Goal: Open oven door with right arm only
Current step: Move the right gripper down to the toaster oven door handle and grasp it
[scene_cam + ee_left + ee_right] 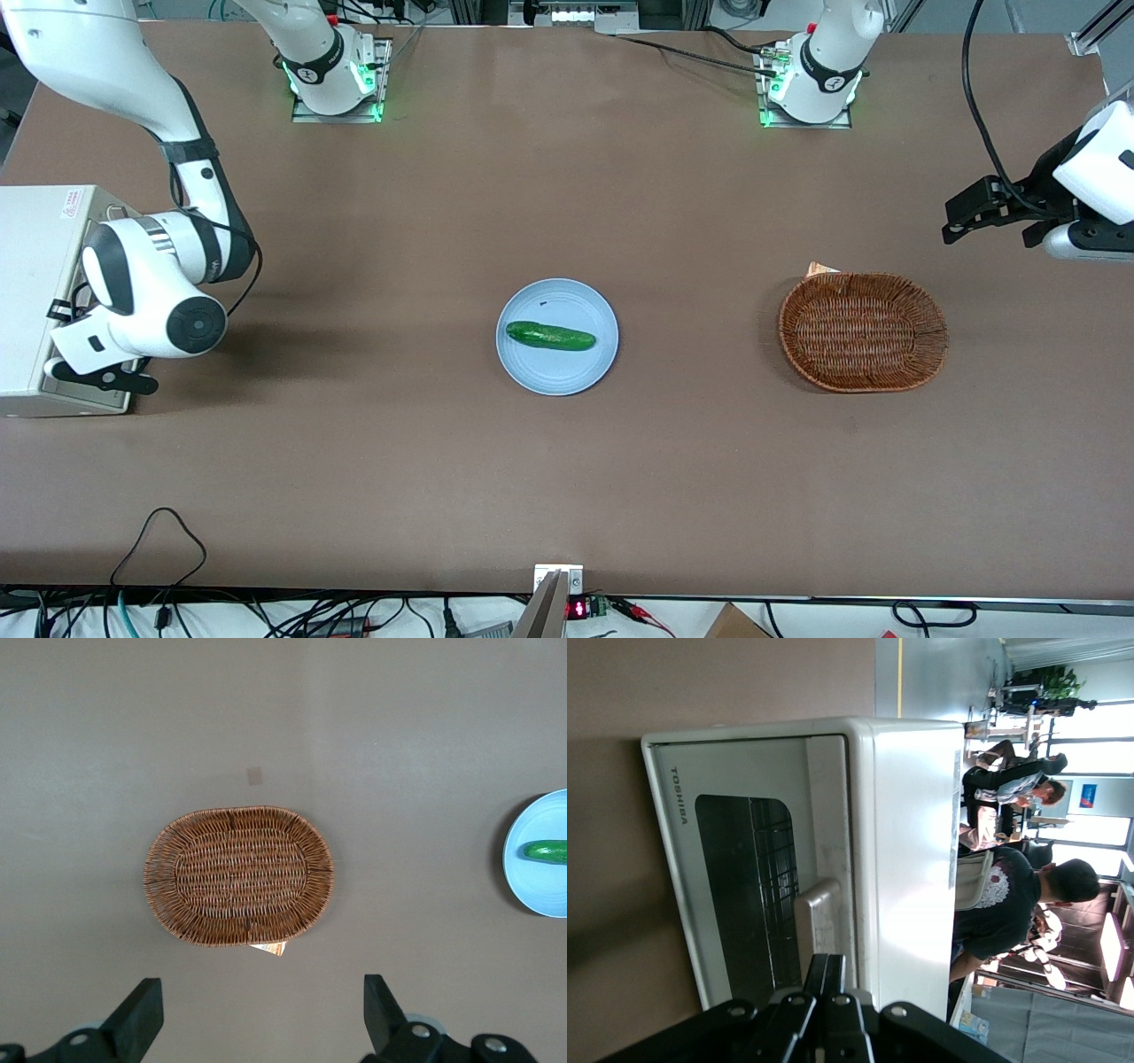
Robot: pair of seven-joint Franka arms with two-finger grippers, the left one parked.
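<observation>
Oven door (757, 877) is still closed, flush against the white oven body (908, 842), dark glass window showing the wire rack inside. Its pale bar handle (818, 923) sits along the door edge nearest my fingers. The oven stands at the working arm's end of the table (567, 461); in the front view its top (40, 283) and part of the door side show, the door partly hidden under my arm.

My gripper (824, 992) is right at the handle, fingers pressed together with no visible gap, so narrow and holding nothing; the tips look to be just against the handle, though I can't confirm contact. Right arm (155, 292) is folded down in front of the oven.

Progress: approach looks done, door not opened at all. Left, as I judge it: hook or grip the handle, pull it away from the body and swing the door down.

Elsewhere: blue plate (532, 372) with a cucumber (550, 336) mid-table, wicker basket (864, 332) toward the parked arm's end, well apart from the oven.
</observation>
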